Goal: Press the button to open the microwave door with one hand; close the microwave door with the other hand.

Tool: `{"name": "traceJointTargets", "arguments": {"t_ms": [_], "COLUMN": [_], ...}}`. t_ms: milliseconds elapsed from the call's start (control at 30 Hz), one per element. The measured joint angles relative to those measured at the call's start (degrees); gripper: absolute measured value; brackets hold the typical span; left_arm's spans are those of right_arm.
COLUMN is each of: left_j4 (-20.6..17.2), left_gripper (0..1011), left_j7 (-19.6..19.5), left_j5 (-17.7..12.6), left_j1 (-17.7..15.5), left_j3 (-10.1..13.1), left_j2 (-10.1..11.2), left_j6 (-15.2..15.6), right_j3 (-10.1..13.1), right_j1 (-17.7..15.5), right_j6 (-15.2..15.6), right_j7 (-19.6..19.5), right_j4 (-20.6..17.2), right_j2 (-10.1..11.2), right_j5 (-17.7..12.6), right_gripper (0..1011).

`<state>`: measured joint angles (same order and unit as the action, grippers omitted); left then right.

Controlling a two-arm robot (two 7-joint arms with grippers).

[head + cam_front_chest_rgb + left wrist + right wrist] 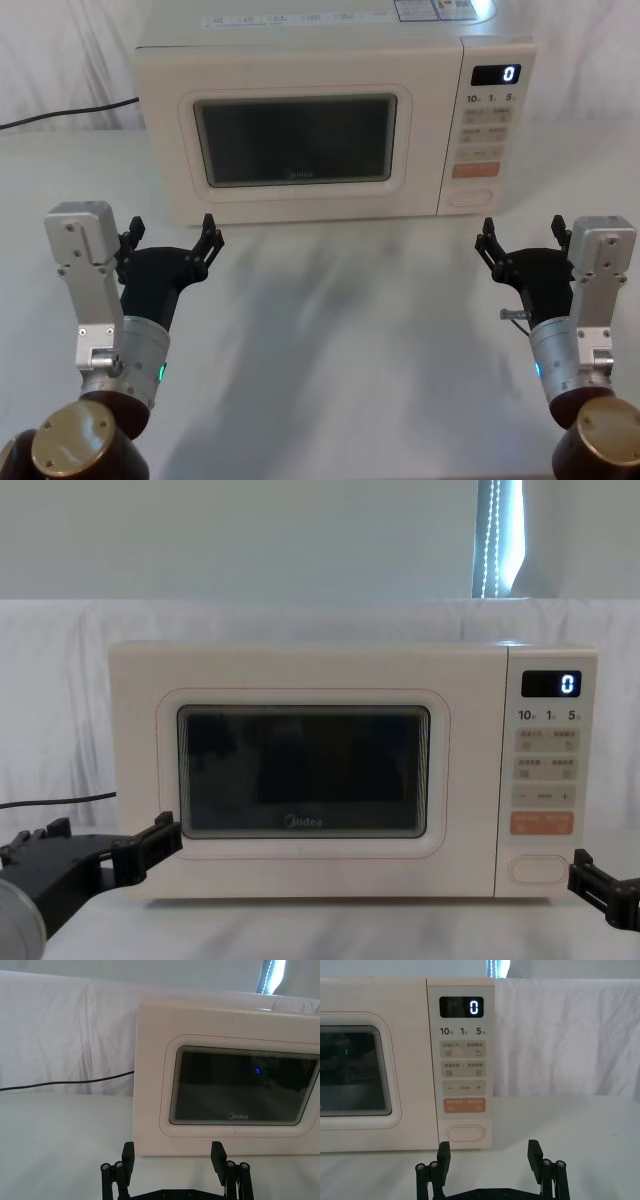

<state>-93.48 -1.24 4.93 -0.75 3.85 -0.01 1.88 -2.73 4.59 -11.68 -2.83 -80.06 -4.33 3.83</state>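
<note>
1. Right gripper (522, 238): nearest you on the right, hanging over the bare table (340, 330), fingers spread wide and holding nothing. The right wrist view shows its two pads well apart, with the button (465, 1133) straight ahead and slightly above the gap between them.

2. Left gripper (172, 240): level with the right one on the left, also wide open and empty. Ahead of it stands the left half of the microwave door (298, 138).

3. Button: lowest key on the control panel, just under the orange key (465, 1106). Risk for you: the two keys are less than a key's height apart, so a high approach would likely strike the orange key and start a programme instead of releasing the door. With the fingers this far apart, the button could also pass between them unpressed; you would do well to narrow them or lead with one tip.

4. Microwave door: shut, flush with the panel, beyond both grippers. Risk: if it springs open toward the left gripper, the door may hit those fingers.

5. Display (461, 1007): farthest up the panel, reading 0.
</note>
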Motion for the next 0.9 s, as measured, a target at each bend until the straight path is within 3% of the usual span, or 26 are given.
{"name": "traceJointTargets", "arguments": {"t_ms": [900], "left_j4": [0.0], "left_gripper": [1001], "left_j7": [0.0], "left_j5": [0.0], "left_j1": [0.0], "left_j3": [0.0], "left_j2": [0.0], "left_j6": [0.0], "right_j3": [0.0], "right_j1": [0.0], "right_j6": [0.0], "right_j7": [0.0], "right_j4": [0.0], "right_j2": [0.0], "right_j5": [0.0], "right_gripper": [1002]}}
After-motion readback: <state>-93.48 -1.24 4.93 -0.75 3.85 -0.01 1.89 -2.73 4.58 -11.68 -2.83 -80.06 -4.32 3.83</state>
